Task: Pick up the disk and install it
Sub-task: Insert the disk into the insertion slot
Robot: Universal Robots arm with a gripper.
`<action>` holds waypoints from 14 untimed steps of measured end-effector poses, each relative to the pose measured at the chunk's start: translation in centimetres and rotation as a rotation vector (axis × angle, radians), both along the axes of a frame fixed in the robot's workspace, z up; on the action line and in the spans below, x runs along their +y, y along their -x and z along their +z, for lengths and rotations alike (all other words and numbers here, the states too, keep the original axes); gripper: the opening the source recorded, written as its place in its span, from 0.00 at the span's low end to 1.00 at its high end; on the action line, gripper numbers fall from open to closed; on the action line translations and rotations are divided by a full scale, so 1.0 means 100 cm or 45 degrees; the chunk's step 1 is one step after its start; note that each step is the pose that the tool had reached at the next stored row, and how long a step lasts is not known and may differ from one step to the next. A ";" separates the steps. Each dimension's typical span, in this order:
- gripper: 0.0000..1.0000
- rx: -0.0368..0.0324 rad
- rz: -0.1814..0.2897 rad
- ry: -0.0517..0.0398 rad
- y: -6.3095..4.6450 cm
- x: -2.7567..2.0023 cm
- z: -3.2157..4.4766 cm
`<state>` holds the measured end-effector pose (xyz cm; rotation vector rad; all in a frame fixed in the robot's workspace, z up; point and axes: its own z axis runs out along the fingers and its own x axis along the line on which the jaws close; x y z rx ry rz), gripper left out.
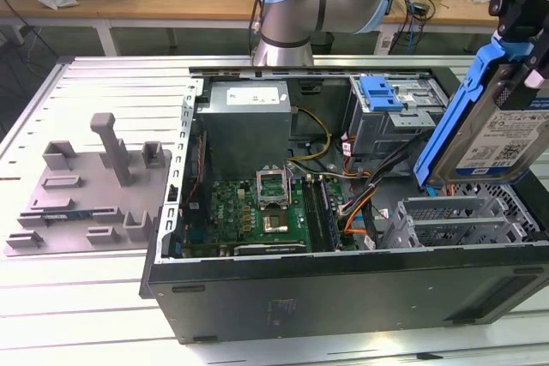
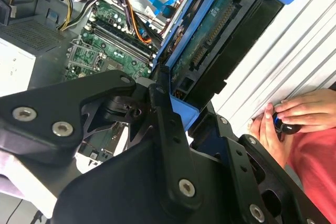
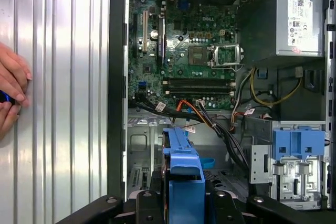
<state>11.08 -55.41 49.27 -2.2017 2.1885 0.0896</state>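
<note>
Slotted table (image 1: 103,83) carries the open computer case (image 1: 343,293); we see the drive cage (image 1: 412,126) at its far corner on the exterior view's right. The disk (image 1: 502,139) hangs tilted above the case's edge on that side, gripper (image 2: 182,109) clamped on its blue rail (image 1: 455,109). We judge it stiff, fairly heavy, shock-sensitive: grip the rail, not the circuit face. Loose cables (image 1: 377,169) by the cage could snag; a hand (image 2: 294,116) rests on the table beside the case.
</note>
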 end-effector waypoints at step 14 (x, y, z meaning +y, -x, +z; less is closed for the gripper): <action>0.37 0.0000 0.000 0.000 0.000 0.0000 -0.0050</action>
